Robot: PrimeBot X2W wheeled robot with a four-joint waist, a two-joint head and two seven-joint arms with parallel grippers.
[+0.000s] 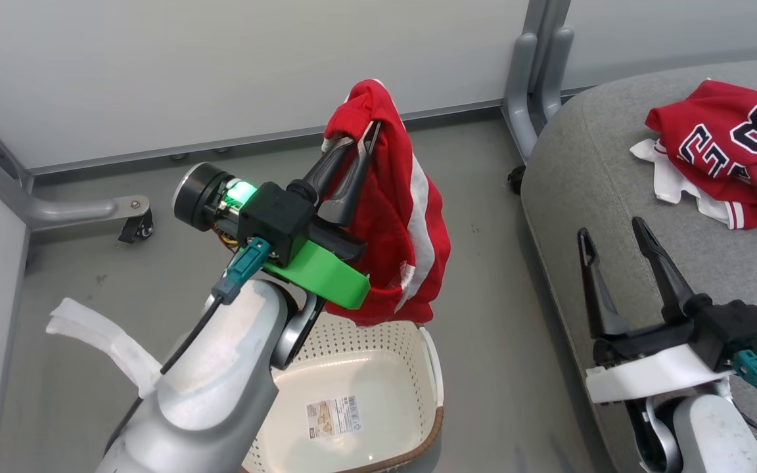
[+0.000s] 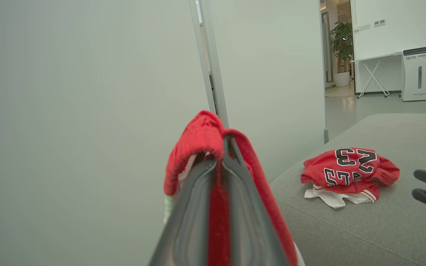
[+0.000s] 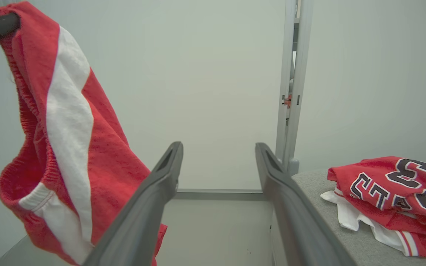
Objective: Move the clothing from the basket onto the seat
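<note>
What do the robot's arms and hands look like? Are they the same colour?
The left arm and right arm are round and silvery grey. The left hand and right hand each have two long, dark, pointy fingers, a teal plug and a black cable. The left has a green cover and a glowing green light; the right has a white cover.

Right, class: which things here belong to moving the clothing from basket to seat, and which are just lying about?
Job: striped garment, held by the shut left gripper; numbered garment on the seat; basket; open right gripper.
Lying about: castor, potted plant, white floor unit.
</note>
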